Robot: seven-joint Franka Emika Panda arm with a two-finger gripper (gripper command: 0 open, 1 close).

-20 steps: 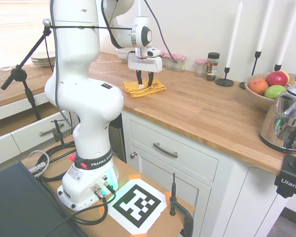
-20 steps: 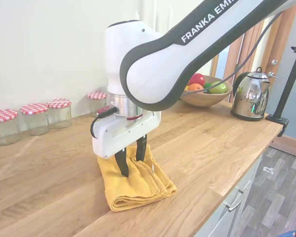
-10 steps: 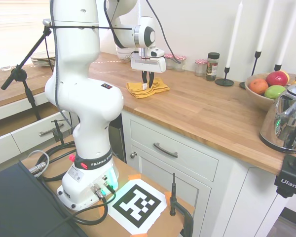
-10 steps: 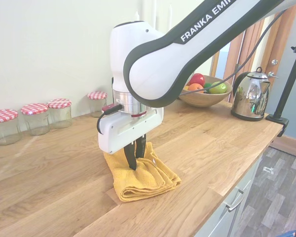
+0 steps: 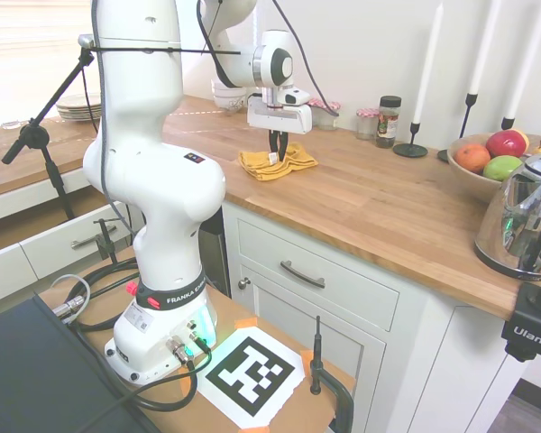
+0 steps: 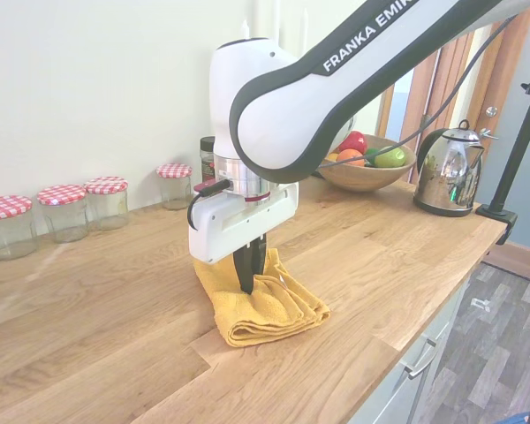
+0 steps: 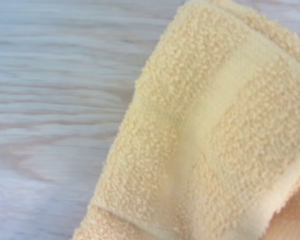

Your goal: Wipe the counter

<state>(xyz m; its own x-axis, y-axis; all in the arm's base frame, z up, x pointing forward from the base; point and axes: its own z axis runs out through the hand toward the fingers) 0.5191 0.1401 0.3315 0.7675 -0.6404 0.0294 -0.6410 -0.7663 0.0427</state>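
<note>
Second exterior view shows the gripper [image 6: 249,281] at the centre of the frame, pointing straight down with its dark fingers drawn together and pinched into the folded yellow cloth [image 6: 267,306], which lies flat on the counter [image 6: 97,327]. Against a second ago the cloth and gripper sit further right in this frame, and the fingers that then stood apart over the fabric are now closed on it (the fold bunches up slightly between them). In the first exterior view the same shift reads as a slide along the counter [image 5: 379,198], from upper centre a little toward the right, with the cloth [image 5: 278,162] dragged under the gripper [image 5: 274,155]. The wrist view shows terry cloth [image 7: 205,135] covering the right side and bare wood grain on the left. I judge that the grasp is made and a first wiping stroke is under way, with most of the long wooden top not yet covered. Jars with checked lids [image 6: 64,210] stand at the left by the wall, a fruit bowl [image 6: 368,170] and kettle [image 6: 449,168] at the upper right, well apart from the cloth
</note>
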